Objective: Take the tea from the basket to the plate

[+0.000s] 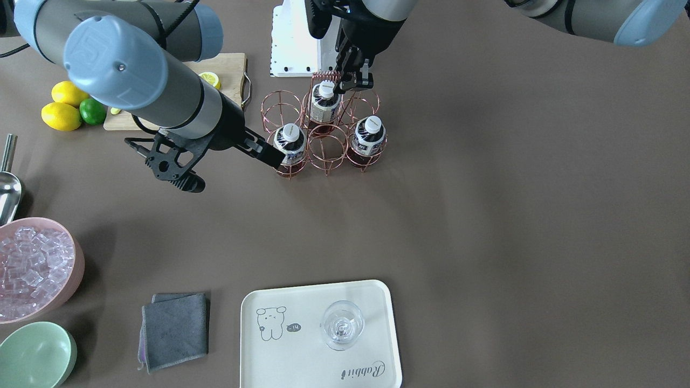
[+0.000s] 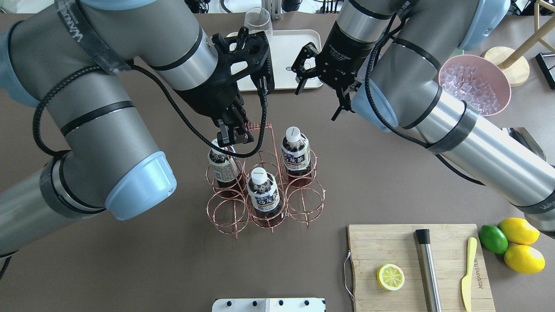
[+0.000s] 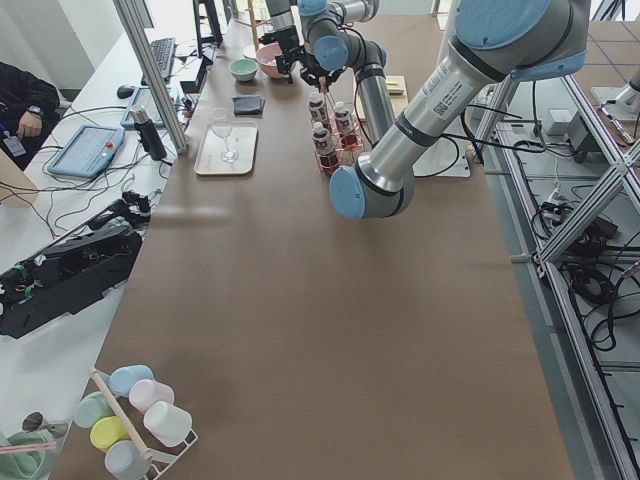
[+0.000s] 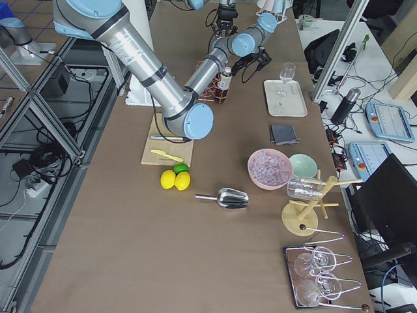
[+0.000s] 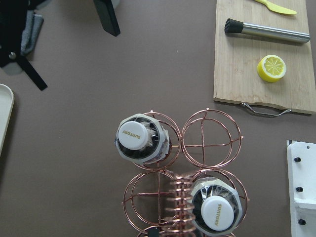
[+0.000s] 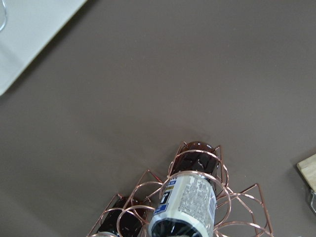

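Hovering over the basket [image 2: 305,200], my left gripper [image 2: 234,138] sits at one end of the coiled handle [image 2: 259,126]; whether it is clamped on the wire or only beside it I cannot tell. Below it, the left wrist view reads "SUNTORY" in gold on two white caps [image 5: 135,134]. My right gripper [image 1: 274,155] is spread wide and holds nothing. The tea [image 1: 291,141] stands upright in a corner cell, to that gripper's left and lower, near the fingertips but apart from them. Its label is white and blue, the characters too small to read. A second tea [image 2: 263,190] fills the middle cell of the row nearer my base, and a third tea [image 2: 222,170] stands in the far row's other corner. The plate [image 1: 302,355] lies beyond my right gripper, away from my base and well apart from the basket; it bears a small bear drawing, the script "Rabbit" and an upright glass [image 1: 342,325]. To my right gripper's right, nearer my base, sits a board [image 2: 390,242] with a lemon half [image 2: 390,277], a steel rod [image 2: 428,268] and a yellow knife [image 2: 467,277] whose print I cannot read. The desk [image 1: 512,226] is covered in plain matte grey-brown. Around it stand aluminium posts [image 3: 150,70], cables [image 3: 590,285] trail alongside, and a person [image 3: 18,100] in dark clothes sits at a white bench [image 3: 40,240] past the plate.
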Robot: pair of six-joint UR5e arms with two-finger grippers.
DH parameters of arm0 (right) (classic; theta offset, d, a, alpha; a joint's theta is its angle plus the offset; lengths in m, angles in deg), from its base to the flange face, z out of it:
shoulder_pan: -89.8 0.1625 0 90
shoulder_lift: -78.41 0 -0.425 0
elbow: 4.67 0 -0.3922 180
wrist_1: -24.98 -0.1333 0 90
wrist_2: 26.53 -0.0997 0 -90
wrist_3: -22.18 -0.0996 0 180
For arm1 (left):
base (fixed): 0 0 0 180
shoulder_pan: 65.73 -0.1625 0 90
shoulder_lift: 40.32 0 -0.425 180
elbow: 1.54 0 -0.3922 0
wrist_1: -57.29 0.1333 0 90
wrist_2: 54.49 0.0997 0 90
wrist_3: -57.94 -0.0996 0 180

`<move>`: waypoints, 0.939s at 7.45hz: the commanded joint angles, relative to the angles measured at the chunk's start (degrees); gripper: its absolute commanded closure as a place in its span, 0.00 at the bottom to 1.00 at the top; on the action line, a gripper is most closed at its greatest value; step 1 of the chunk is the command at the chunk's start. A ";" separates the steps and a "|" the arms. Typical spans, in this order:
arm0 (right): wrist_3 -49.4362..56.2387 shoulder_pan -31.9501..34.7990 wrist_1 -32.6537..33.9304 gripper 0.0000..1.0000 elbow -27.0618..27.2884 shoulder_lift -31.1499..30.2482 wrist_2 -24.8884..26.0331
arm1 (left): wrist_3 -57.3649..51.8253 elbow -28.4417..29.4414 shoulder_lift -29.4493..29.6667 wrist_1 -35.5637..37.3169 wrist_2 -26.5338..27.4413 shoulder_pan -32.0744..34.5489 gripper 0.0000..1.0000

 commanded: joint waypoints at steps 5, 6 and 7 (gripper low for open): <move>-2.04 -6.14 0.03 0.21 -0.75 1.87 1.43 | 0.08 0.00 0.18 -0.04 0.00 0.00 1.00; -2.04 -6.50 -0.06 0.30 -0.75 1.78 1.51 | 0.08 0.00 0.18 0.04 0.00 0.00 1.00; -2.04 -6.67 0.03 0.38 -0.75 1.78 1.51 | 0.08 -0.08 0.09 -0.04 0.00 0.00 1.00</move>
